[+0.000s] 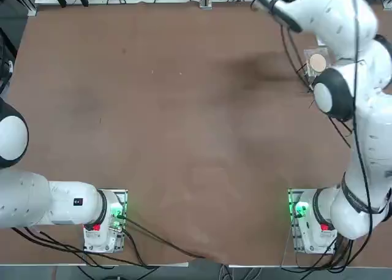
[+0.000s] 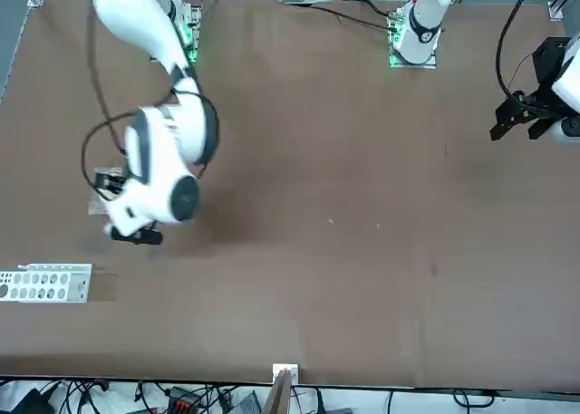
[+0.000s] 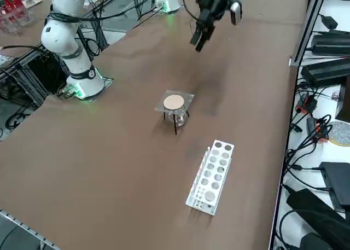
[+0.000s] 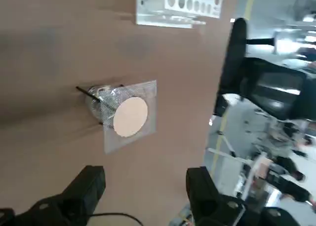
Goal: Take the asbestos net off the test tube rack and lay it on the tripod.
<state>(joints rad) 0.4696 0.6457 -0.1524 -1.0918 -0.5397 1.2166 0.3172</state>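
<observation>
The asbestos net (image 3: 174,102), a grey mesh square with a beige disc, lies flat on the ring of the black tripod (image 3: 175,122). From the wrist camera, the net (image 4: 130,115) shows with a tripod leg (image 4: 88,92) poking out beside it. Its disc (image 1: 317,62) peeks out past my arm in the top view. The white test tube rack (image 3: 212,176) lies apart from the tripod with nothing on it, near the table's right edge (image 2: 45,284) (image 4: 180,6). My right gripper (image 4: 145,189) hangs high above the net, open and empty (image 3: 197,41).
A clear glass item (image 3: 179,117) sits under the tripod's ring. Beyond the table's right edge lie black boxes and cables (image 3: 328,69). My right arm's elbow (image 1: 334,93) and its cables hang over the tripod area.
</observation>
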